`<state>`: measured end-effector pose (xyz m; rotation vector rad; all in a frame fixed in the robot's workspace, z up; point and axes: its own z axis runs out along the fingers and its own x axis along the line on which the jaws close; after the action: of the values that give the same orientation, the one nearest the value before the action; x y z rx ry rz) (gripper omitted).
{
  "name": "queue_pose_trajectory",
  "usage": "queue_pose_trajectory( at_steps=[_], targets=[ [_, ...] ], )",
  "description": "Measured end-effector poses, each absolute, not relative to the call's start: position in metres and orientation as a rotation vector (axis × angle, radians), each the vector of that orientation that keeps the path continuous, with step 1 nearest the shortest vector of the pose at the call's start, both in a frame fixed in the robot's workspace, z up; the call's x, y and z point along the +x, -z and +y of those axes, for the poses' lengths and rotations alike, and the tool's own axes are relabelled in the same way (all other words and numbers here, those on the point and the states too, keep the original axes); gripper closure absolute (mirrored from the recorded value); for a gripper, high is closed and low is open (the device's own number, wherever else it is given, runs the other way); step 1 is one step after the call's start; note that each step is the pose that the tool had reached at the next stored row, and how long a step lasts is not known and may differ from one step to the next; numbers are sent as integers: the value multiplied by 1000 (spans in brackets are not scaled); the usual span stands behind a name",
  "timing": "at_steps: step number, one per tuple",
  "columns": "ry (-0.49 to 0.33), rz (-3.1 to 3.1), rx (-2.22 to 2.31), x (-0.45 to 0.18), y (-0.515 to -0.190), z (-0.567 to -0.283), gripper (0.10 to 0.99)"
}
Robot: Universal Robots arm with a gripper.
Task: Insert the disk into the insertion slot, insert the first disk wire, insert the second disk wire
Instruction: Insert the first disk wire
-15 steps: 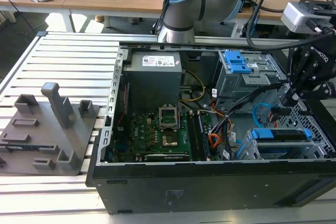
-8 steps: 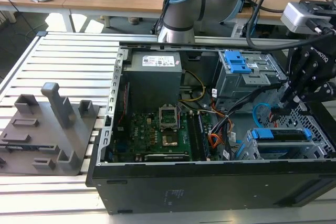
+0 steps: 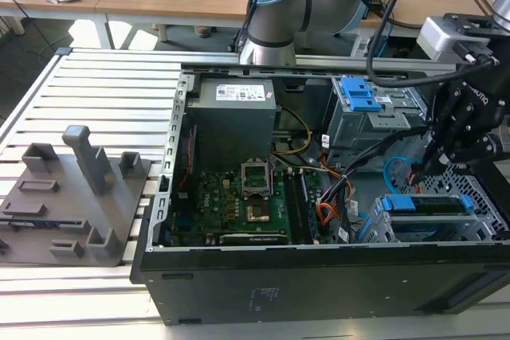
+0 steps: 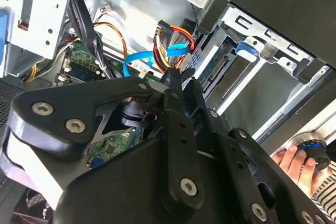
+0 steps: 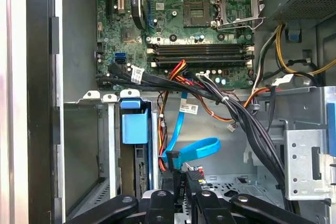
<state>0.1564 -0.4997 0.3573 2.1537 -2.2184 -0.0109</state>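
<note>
slatted table, open case: disk in insertion slot, gripper just beside.

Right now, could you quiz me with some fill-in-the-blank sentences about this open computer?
1. The disk has a ___ plastic carrier.
2. The disk sits ___ the insertion slot.
3. The hand hovers at the exterior view's ___ side.
Missing words: blue; inside; right.
</note>
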Motion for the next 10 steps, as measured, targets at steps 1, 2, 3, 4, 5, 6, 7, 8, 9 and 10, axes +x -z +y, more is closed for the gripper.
queue_pose_trajectory(
  at_steps=[1,2,3,4,5,6,7,8,9,10],
  targets=[
    [9,-2217,2153,156,-356,-500,847],
    [6,-2216,2151,156,-354,-500,847],
    [3,-2215,2150,157,-354,-500,847],
    [0,-2214,2149,158,-353,-500,847],
    [-2,-2213,2148,160,-352,-500,847],
    [-2,-2213,2147,161,-352,-500,847],
    [-3,-2212,2147,162,-351,-500,847],
    [-7,-2211,2146,162,-351,-500,847],
    [-7,-2211,2145,162,-351,-500,847],
    [-8,-2210,2145,162,-351,-500,847]
  ],
)
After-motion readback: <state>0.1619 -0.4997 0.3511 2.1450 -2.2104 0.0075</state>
